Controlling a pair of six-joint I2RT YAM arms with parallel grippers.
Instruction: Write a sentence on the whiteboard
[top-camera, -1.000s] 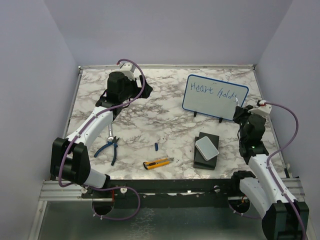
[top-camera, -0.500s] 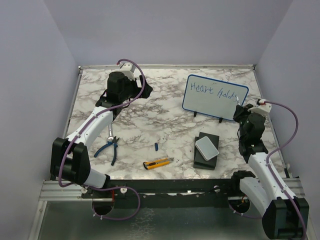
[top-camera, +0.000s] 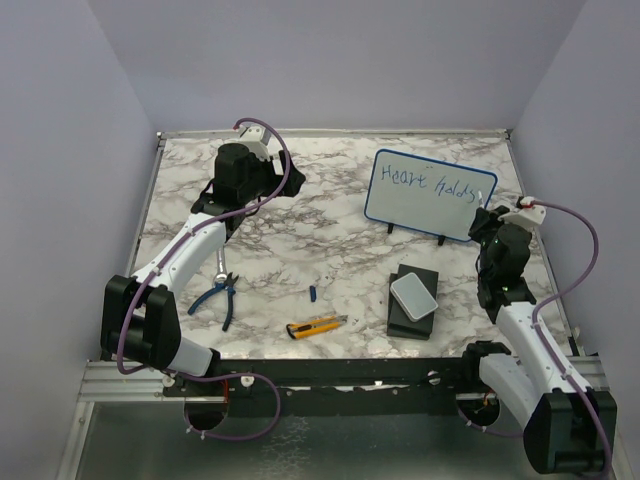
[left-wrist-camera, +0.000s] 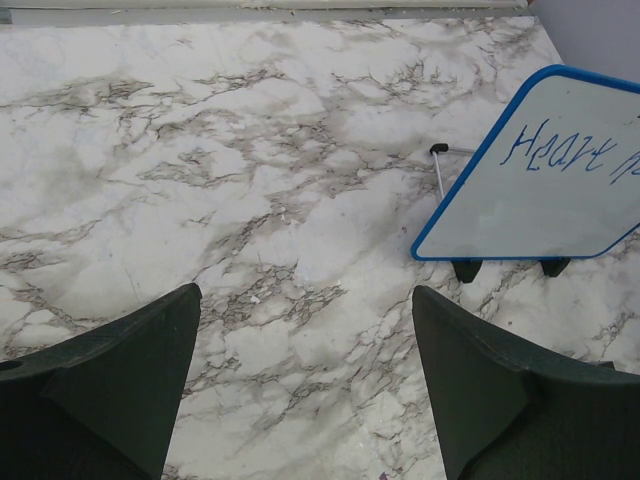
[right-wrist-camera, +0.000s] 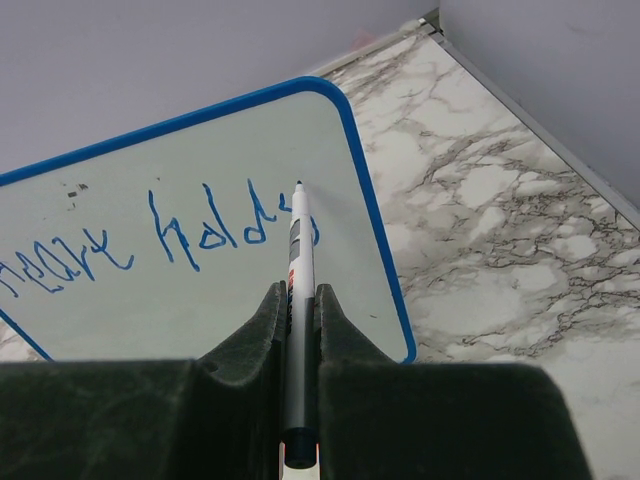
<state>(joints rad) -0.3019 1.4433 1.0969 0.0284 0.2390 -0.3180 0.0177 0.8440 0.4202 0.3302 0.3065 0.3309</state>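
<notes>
The marble table (top-camera: 330, 255) carries the whiteboard (top-camera: 420, 212) at its far right. The board stands on small black feet and leans back, its face turned toward the right arm (top-camera: 522, 322). The left arm (top-camera: 195, 245) is well apart at the far left. The left jaws are wide open over bare marble with nothing between them, and that arm has no part in this stroke.

The right jaws are shut tight on a marker (right-wrist-camera: 297, 255), which runs straight out between them with its tip up at the board. The sentence (right-wrist-camera: 212, 238) reads "Heart holds" in blue along the upper part of the board. The marker tip sits just past the last letter; whether it touches the surface I cannot tell.

Little white is left between that last letter and the blue frame on the right. The next word therefore probably belongs on a fresh line below, starting back toward the left under "Heart". Lift the tip clear before travelling, or it will likely drag a line across the board. The board only rests on its feet, so press lightly and keep the marker square to its face. A hard push may tip or slide it.
</notes>
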